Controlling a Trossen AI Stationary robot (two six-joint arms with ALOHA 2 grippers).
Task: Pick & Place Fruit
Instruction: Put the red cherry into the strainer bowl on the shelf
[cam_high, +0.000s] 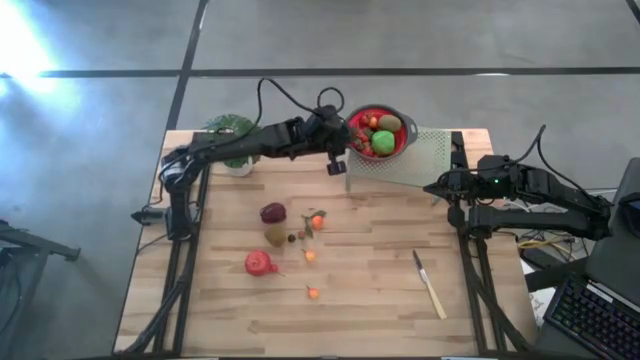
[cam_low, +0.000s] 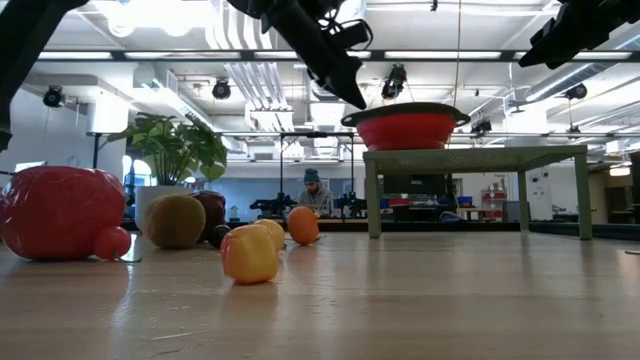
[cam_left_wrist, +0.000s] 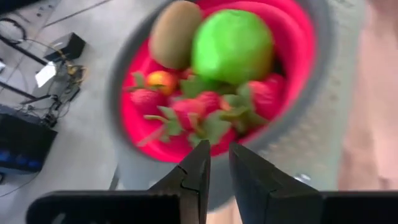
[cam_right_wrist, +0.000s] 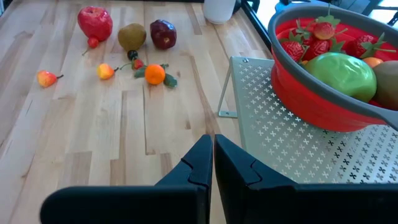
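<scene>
My left gripper (cam_left_wrist: 219, 163) hangs just above the rim of the red bowl (cam_high: 400, 141) on the perforated stand (cam_high: 425, 160), fingers parted by a narrow gap, holding nothing. The bowl holds a green apple (cam_left_wrist: 232, 46), kiwi (cam_left_wrist: 175, 32) and strawberries (cam_left_wrist: 189, 112). My right gripper (cam_right_wrist: 212, 158) waits closed and empty at the table's right edge. More fruit (cam_high: 275, 235) lies mid-table.

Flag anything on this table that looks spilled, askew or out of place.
Nothing looks spilled or damaged. The red bowl sits upright on the perforated stand, full of fruit. The loose fruits lie mid-table awaiting pickup, and the knife lies flat, apart from them.
</scene>
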